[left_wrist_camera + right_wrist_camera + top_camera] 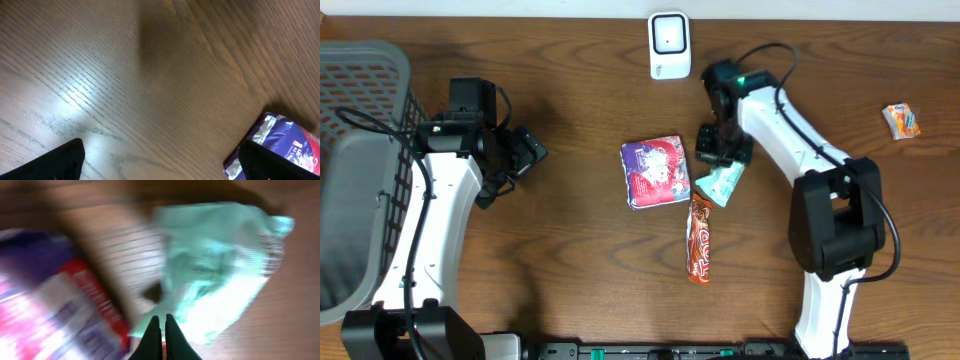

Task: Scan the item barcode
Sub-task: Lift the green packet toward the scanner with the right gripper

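A pale teal packet (725, 183) lies on the wooden table, right of a purple and red packet (656, 172). My right gripper (722, 152) is down over the teal packet's upper end. In the blurred right wrist view its jaws (161, 318) are shut, above the lower left edge of the teal packet (220, 275), with the purple packet (50, 305) to the left. The white scanner (669, 45) stands at the table's back edge. My left gripper (525, 155) hovers open over bare wood (160, 165), with the purple packet's corner (285, 137) by its right finger.
An orange snack bar (700, 238) lies below the two packets. A small orange packet (901, 121) sits at the far right. A grey mesh basket (360, 170) fills the left edge of the table.
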### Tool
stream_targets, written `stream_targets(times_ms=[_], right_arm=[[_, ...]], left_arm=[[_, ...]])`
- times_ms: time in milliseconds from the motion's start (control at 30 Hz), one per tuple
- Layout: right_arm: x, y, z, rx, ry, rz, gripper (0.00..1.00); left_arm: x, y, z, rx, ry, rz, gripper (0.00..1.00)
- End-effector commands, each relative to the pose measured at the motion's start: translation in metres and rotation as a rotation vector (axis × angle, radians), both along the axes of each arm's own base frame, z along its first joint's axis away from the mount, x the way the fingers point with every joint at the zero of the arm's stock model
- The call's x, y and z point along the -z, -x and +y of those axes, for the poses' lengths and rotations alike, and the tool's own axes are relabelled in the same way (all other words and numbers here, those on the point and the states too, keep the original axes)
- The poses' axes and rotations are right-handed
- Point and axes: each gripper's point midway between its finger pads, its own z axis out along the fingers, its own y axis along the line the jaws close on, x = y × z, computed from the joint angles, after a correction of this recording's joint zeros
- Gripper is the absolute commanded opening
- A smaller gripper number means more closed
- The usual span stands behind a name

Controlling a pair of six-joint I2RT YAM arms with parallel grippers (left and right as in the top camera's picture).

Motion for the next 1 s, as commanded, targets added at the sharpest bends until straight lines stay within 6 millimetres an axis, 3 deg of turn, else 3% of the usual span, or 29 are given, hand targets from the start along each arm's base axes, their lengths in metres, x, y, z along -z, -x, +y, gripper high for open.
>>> stream_targets(times_ms=[0, 133, 200, 233, 300, 433, 600, 833, 967], right_arm=[[-0.028, -0.011, 0.022, -0.125, -0.219, -0.019, 0.01], [-0.032, -0.012, 0.004, -0.099, -0.188, -0.006, 0.05], [-0.027, -0.009, -0.005, -0.106, -0.119, 0.002, 0.41], [-0.024, -0.007, -0.008, -0.101, -0.073, 0.002, 0.65], [-0.019, -0.007, -0.011, -0.074, 0.007, -0.006, 0.76], [-0.013, -0.007, -0.02, 0.005, 0.198, -0.05, 0.73], [0.007, 0.006, -0.013, 0.024, 0.315, -0.082, 0.69], [0.035, 0.019, -0.02, 0.059, 0.355, -0.072, 0.64], [0.044, 0.023, -0.02, 0.053, 0.353, -0.073, 0.52]], left_arm=[[-0.001, 0.001, 0.003, -0.002, -0.011, -0.001, 0.98], [-0.001, 0.001, 0.003, -0.002, -0.012, -0.001, 0.98], [-0.001, 0.001, 0.003, -0.002, -0.011, -0.001, 0.98], [-0.001, 0.001, 0.003, -0.002, -0.012, -0.001, 0.98], [-0.001, 0.001, 0.003, -0.002, -0.011, -0.001, 0.98], [-0.001, 0.001, 0.003, -0.002, -0.011, -0.001, 0.98], [-0.001, 0.001, 0.003, -0.002, -0.011, -0.001, 0.98], [-0.001, 0.001, 0.003, -0.002, -0.012, -0.001, 0.98], [-0.001, 0.001, 0.003, -0.002, -0.011, -0.001, 0.98]])
